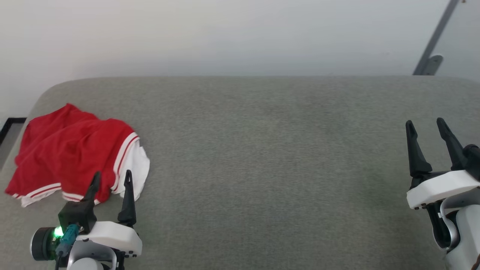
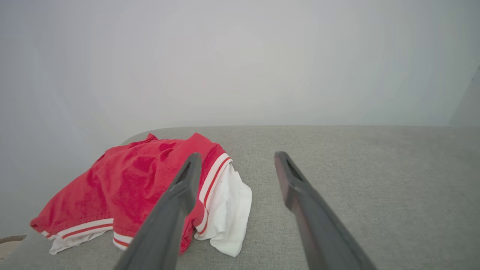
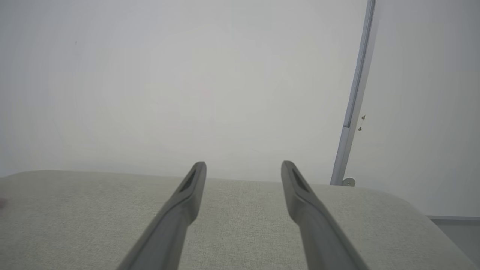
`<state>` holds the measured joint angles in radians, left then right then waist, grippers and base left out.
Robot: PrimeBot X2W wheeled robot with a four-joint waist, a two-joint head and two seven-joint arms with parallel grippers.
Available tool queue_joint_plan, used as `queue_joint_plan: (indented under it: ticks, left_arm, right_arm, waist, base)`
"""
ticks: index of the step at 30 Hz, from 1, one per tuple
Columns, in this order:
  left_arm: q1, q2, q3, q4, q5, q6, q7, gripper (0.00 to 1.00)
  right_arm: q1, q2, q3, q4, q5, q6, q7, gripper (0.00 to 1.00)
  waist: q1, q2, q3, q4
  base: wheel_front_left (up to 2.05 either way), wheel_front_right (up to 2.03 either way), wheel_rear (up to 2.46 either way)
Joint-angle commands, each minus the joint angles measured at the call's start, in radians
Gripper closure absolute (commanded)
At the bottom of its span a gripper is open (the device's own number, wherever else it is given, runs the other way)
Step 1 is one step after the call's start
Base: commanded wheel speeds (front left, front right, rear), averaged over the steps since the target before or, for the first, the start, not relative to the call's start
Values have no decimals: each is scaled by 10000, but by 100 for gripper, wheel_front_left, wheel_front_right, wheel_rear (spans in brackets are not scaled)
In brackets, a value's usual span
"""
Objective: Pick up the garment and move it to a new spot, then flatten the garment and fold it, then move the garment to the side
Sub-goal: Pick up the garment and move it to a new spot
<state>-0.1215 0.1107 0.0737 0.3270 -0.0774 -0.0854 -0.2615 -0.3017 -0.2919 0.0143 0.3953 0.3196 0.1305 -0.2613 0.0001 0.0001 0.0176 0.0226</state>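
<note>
Head view. One tabletop, covered in grey fabric, with rounded far corners and a pale wall behind its far edge. One garment, red with white striped bands and a white sleeve end, lies crumpled at the far-left corner, its left side close to the left edge. The middle and right of the surface are bare cloth. The left gripper stands at the garment's near hem, jaws released, nothing between them; the fingers do not touch the cloth. The right gripper stands near the right edge, well apart from the garment, jaws released and empty. One slanted grey post rises behind the far-right corner.

Left wrist view. The garment sits beside the rounded corner of the tabletop. The left gripper has two fingers spread: one overlaps the red cloth, the other is over bare surface.

Right wrist view. The right gripper shows two fingers spread over the bare tabletop. The rounded corner and the post lie to the right.
</note>
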Motion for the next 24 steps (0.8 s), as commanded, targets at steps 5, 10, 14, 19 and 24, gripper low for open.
queue_joint_plan:
  ticks: [5, 10, 14, 19, 24]
  left_arm:
    - [-185, -97, 161, 123, 76, -20, -54, 0]
    - [-112, -258, 317, 81, 139, 142, -55, 0]
    - [38, -330, 408, 165, 101, 160, -55, 0]
    - [228, -402, 597, 167, 24, 196, -55, 0]
    - [407, -492, 721, -10, -54, 280, -55, 0]
  right_arm:
    - [-35, 95, 87, 10, 201, 4, -49, 0]
    - [-147, 228, 436, 35, 386, 3, -49, 0]
    - [-49, 322, 756, 86, 553, 4, -49, 0]
    - [20, 549, 1123, 146, 706, 3, -49, 0]
    - [32, 829, 1491, 212, 843, 4, -49, 0]
  waist:
    - [-1, -1, 107, 788]
    - [-1, -1, 205, 1868]
    - [-1, -1, 108, 2680]
    - [-1, -1, -2, 3625]
    - [-1, -1, -109, 4463]
  base:
    - [0, 0, 0]
    - [0, 0, 0]
    - [0, 0, 0]
    - [0, 0, 0]
    - [0, 0, 0]
